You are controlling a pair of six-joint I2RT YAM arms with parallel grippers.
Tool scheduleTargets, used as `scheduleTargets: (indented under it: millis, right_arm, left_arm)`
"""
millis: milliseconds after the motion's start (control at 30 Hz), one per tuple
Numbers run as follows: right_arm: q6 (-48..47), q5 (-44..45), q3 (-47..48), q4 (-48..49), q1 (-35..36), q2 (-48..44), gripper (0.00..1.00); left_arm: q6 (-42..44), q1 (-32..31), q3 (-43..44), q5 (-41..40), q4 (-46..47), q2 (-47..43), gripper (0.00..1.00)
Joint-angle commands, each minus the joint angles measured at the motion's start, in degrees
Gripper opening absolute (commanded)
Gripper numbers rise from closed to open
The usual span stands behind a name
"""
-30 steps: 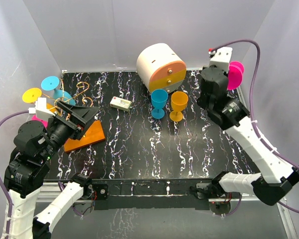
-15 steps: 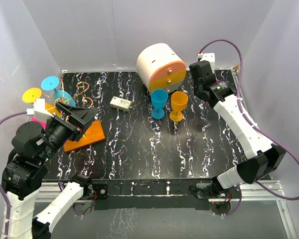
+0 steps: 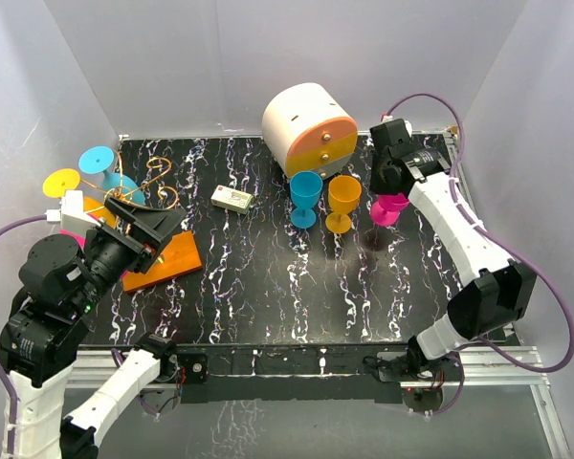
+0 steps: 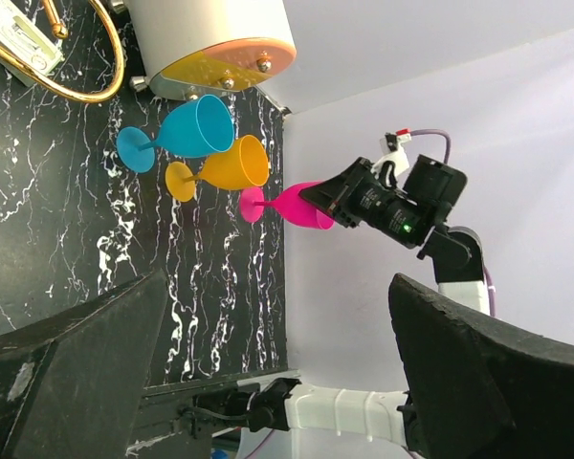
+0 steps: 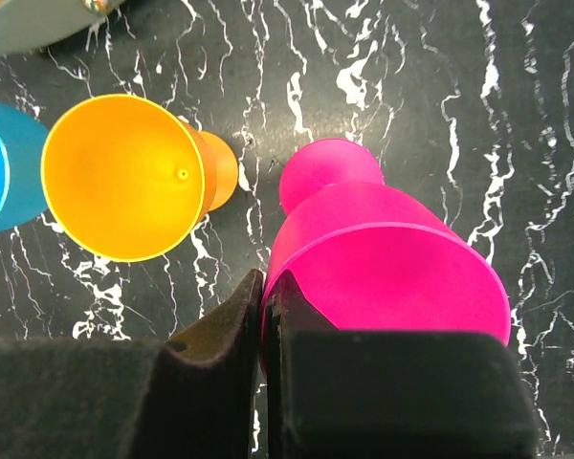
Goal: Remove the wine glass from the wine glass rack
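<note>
A pink wine glass (image 5: pixel 392 258) hangs upright from my right gripper (image 5: pixel 266 287), which is shut on its rim, one finger inside the bowl and one outside. In the top view this pink wine glass (image 3: pixel 390 206) is just right of an orange glass (image 3: pixel 344 199) and a blue glass (image 3: pixel 306 196) that stand on the table. Its foot does not touch the table. The wine glass rack (image 3: pixel 165 260) is at the left, with golden hooks (image 3: pixel 159 182) that carry a blue glass (image 3: pixel 99 160) and a yellow glass (image 3: pixel 61 181). My left gripper (image 3: pixel 161 226) hovers open over the rack base, holding nothing.
A white-and-orange round drawer cabinet (image 3: pixel 309 122) stands at the back, behind the standing glasses. A small white box (image 3: pixel 232 199) lies between the rack and the blue glass. White walls close the table on the left, back and right.
My right arm swung the pink glass from high near the right wall down to beside the orange glass. The left arm has barely moved.
</note>
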Motion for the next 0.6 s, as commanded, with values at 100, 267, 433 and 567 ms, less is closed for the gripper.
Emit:
scheduleTargets:
  millis: [100,267,433,567]
  right_arm:
    - [1.3,-5.4,-1.8,2.5,-2.1,3.8,0.0]
    - [1.3,-7.1,-2.1,3.6,-2.6,5.6,0.0]
    - [1.2,-8.0,-2.8,4.3,-3.2,7.1,0.0]
    - [0.9,-8.2,-2.9,5.1,-3.5,7.9,0.0]
  left_arm:
    - [1.3,0.0,1.2,-0.5,-0.1,1.1,0.99]
    - [1.5,0.0,1.1,-0.6,0.0,1.1,0.99]
    - [1.9,0.0,1.6,-0.9,-0.4,1.2,0.99]
    - [2.0,0.0,1.8,-1.2,-0.9,1.2,0.99]
